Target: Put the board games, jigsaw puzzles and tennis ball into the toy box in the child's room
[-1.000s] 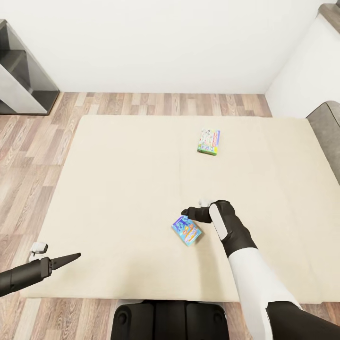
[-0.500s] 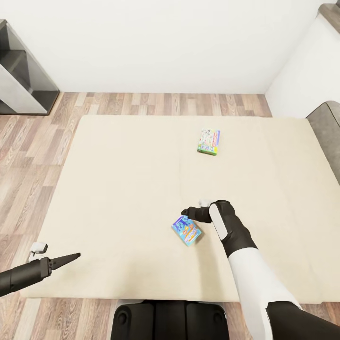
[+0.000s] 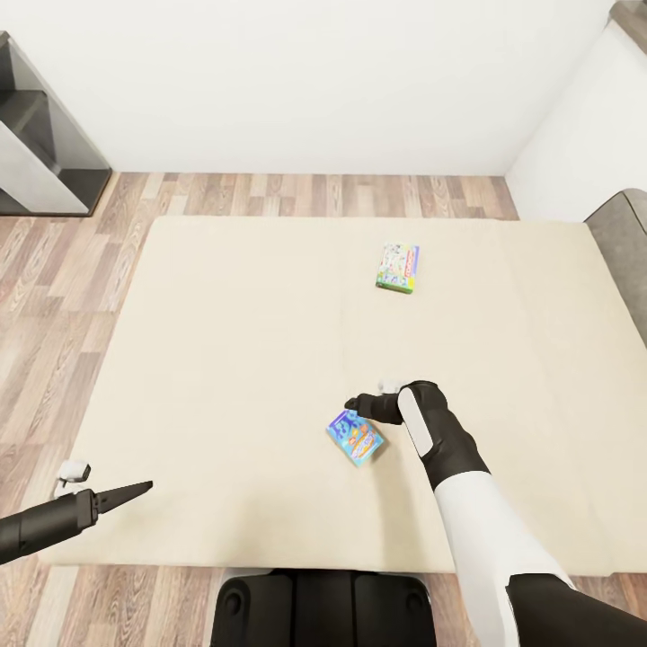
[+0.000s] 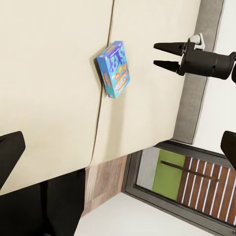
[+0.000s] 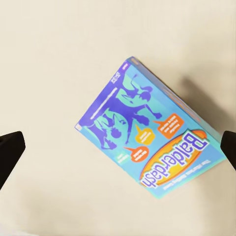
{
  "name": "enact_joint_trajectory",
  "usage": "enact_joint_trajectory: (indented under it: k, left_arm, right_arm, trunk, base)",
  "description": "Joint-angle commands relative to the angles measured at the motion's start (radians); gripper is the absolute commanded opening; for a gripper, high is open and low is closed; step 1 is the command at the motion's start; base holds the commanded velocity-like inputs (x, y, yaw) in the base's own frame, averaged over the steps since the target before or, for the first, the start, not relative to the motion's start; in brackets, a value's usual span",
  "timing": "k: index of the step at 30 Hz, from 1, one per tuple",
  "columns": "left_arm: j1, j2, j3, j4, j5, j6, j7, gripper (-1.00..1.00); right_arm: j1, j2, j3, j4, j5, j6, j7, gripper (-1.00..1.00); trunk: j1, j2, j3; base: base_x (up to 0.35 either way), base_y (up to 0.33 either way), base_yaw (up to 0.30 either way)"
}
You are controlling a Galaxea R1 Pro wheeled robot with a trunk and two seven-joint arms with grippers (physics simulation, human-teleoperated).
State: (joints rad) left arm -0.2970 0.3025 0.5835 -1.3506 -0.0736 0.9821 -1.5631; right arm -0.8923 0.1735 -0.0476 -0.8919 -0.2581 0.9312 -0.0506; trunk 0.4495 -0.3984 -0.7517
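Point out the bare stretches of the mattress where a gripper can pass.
The bed is bare across its whole left half, between the left gripper and the far edge. It is also bare along the right side, past the green-edged board game. The tight spot is near the middle, where the right gripper hangs over the blue board game.

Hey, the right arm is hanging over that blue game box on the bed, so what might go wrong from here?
1. The blue game box lies skewed between the wide-open right end effector fingers, so closing may twist or push it.
2. It lies flat on the soft bed, so the fingertips might dig into the mattress.
3. The green-edged game box lies farther up the bed, likely a longer reach.
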Motion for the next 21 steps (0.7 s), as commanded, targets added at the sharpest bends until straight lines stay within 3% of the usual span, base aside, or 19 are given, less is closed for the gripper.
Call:
enact_joint_trajectory:
  k: [1,21]
  left_arm:
    - [-0.001,0.0,0.001,-0.001,-0.008,0.01,-0.008,1.0]
    - [-0.001,0.002,0.001,-0.001,-0.008,0.011,-0.008,1.0]
  right_arm:
    - [0.0,0.001,-0.003,-0.001,-0.007,0.004,-0.005,1.0]
    - [0.0,0.001,-0.003,-0.001,-0.007,0.003,-0.005,1.0]
  trunk:
    - [0.001,-0.002,-0.003]
    - [0.001,-0.002,-0.035]
  base:
    - [0.0,0.0,0.0]
    - [0.0,0.0,0.0]
